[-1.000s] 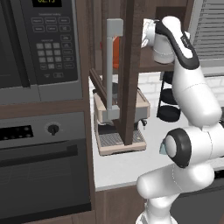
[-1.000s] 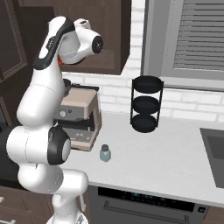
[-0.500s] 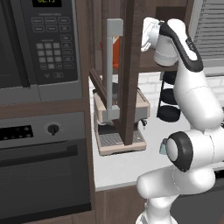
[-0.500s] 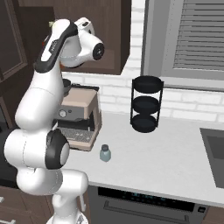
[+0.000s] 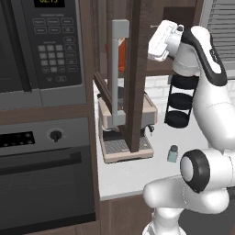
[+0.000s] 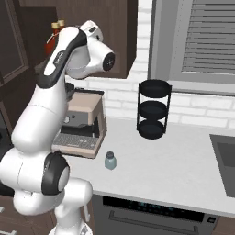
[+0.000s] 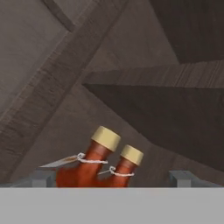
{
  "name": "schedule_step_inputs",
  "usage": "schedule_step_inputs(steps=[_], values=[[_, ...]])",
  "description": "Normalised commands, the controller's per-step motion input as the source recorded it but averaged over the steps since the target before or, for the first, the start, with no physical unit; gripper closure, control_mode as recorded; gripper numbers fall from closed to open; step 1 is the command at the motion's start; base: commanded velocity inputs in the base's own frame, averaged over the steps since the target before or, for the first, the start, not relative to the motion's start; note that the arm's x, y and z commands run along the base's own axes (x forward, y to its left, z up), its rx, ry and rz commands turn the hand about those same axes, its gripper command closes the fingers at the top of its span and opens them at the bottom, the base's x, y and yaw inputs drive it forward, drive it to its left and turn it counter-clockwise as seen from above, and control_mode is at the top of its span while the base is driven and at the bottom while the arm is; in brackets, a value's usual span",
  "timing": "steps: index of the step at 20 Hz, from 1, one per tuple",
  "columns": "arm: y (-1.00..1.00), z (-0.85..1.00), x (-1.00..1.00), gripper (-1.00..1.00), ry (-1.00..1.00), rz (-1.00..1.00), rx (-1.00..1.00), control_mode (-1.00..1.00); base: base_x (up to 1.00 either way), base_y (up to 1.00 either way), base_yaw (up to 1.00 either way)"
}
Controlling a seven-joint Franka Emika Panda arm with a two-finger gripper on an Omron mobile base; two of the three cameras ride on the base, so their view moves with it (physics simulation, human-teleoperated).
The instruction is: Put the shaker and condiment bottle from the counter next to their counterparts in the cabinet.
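Observation:
Two orange-red leaf-shaped condiment bottles (image 7: 103, 164) with tan caps stand side by side on the shelf of the dark wood cabinet (image 6: 114, 27); they also show in the right base view (image 6: 53, 40) and, past the door, in the left base view (image 5: 121, 56). My gripper (image 7: 112, 178) hovers just in front of them at the cabinet opening (image 5: 158, 46), open, fingertips (image 7: 43, 177) wide apart and holding nothing. The small blue-green shaker (image 6: 110, 160) with its dark cap stands on the white counter (image 6: 183, 165), in front of the coffee machine (image 5: 173, 153).
The cabinet door (image 5: 137, 69) stands open, edge-on, with its silver bar handle (image 5: 117, 69). A tan coffee machine (image 5: 126, 124) sits below the cabinet. A black three-tier rack (image 6: 151, 110) stands against the brick wall. A microwave (image 5: 41, 46) and oven (image 5: 46, 174) are at the left.
The arm has drawn back clearly from the bottles in the cabinet. The jaws stay wide open. The bottles and the shaker have not moved.

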Motion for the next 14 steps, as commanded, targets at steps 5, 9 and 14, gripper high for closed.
schedule_step_inputs(steps=[5, 9, 14], values=[[-0.07, -0.03, -0.77, -1.00, 0.00, 0.00, -0.23, -1.00, 0.00, 0.00, 0.00], [-0.29, -0.05, -0.93, -1.00, 0.01, 0.00, -0.25, -1.00, 0.00, 0.00, 0.00], [-0.56, -0.17, -0.78, -1.00, 0.05, -0.08, -0.21, -1.00, 0.00, 0.00, 0.00]])
